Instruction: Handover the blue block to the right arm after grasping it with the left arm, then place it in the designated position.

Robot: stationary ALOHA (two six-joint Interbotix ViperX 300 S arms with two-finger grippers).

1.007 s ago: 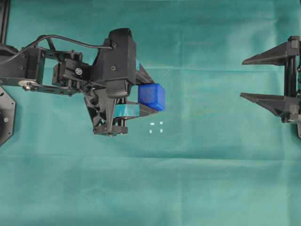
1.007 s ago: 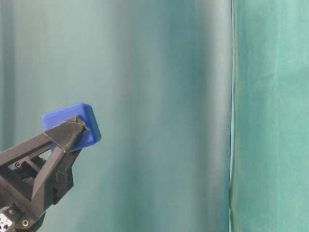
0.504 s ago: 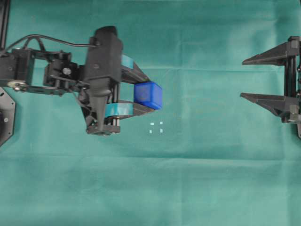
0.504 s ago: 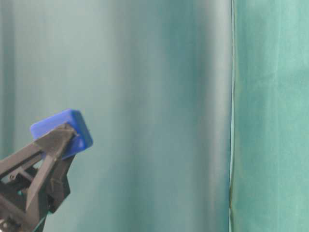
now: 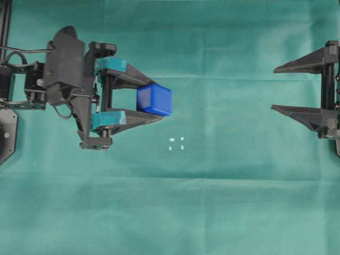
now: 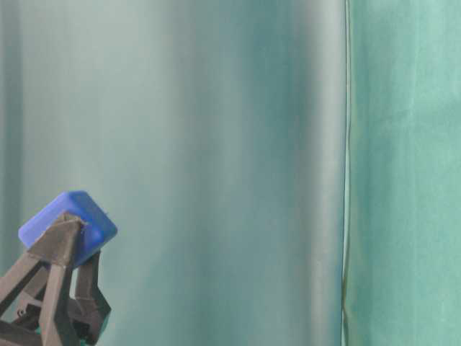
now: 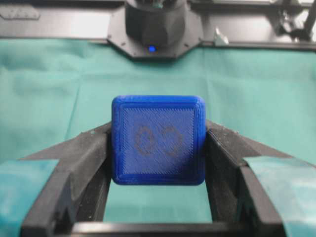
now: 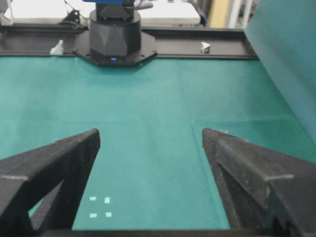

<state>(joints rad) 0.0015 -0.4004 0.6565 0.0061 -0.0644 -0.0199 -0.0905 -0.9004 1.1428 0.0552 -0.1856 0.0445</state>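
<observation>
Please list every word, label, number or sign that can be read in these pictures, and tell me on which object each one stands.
No readable text in any view.
The blue block, held in the left gripper: a faint embossed mark like two rings on one face, too blurred to read.
The right gripper: no text visible.

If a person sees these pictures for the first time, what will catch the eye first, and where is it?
First, the bright blue block, left of centre in the overhead view, gripped between the teal-taped jaws of the left gripper and held above the green cloth. Next, the right gripper at the right edge, its black jaws wide open and empty. Between them, nearer the block, four tiny white marks form a small square on the cloth.
</observation>
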